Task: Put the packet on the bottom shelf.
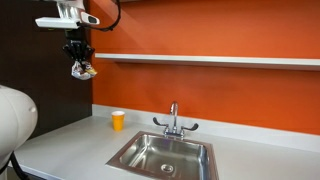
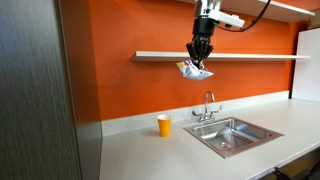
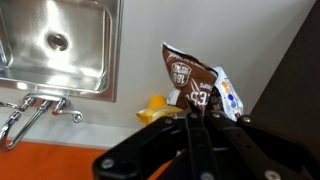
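My gripper [image 1: 79, 58] hangs high in front of the orange wall, shut on the packet [image 1: 84, 70]. The packet is dark brown with white and orange-yellow markings and dangles crumpled from the fingertips; it also shows in an exterior view [image 2: 195, 70] and in the wrist view [image 3: 192, 80], where the fingers [image 3: 192, 118] are pinched together on it. The bottom shelf [image 1: 220, 61] is a long thin white board on the orange wall, also seen in an exterior view [image 2: 250, 56]. The gripper [image 2: 200, 55] is near the shelf's end, with the packet at about shelf height or just below.
An orange-yellow paper cup [image 1: 118, 121] stands on the grey counter by the wall, also seen in an exterior view [image 2: 164, 125]. A steel sink [image 1: 160, 155] with a faucet [image 1: 174, 120] is set in the counter. A dark panel [image 2: 40, 90] rises at one side.
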`<state>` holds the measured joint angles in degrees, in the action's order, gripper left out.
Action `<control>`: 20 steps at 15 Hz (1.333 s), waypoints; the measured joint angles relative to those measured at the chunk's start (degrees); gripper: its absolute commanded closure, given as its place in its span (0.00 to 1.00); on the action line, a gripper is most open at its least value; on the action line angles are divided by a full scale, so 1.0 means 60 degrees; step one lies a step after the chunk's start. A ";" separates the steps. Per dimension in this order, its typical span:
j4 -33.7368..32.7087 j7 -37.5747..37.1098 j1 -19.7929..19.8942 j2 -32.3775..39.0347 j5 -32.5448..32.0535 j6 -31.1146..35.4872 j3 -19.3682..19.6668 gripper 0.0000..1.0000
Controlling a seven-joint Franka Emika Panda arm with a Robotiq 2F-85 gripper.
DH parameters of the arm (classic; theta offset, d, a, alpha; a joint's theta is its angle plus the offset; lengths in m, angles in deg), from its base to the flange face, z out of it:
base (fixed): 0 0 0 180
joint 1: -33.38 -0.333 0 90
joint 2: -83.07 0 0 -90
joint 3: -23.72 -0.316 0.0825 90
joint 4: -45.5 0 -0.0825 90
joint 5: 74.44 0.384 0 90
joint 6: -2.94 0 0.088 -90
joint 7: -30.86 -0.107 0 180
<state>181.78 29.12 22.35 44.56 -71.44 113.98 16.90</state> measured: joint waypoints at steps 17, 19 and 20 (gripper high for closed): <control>-0.4808 0.0180 0.0572 0.2279 -0.0049 0.0621 0.0417 0.99; -0.5360 0.0180 0.0689 0.2901 -0.0155 0.0777 0.0444 0.99; -0.5614 0.0180 0.0732 0.3210 -0.0193 0.0853 0.0463 0.99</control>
<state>148.10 30.20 26.74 63.83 -72.60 119.10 19.68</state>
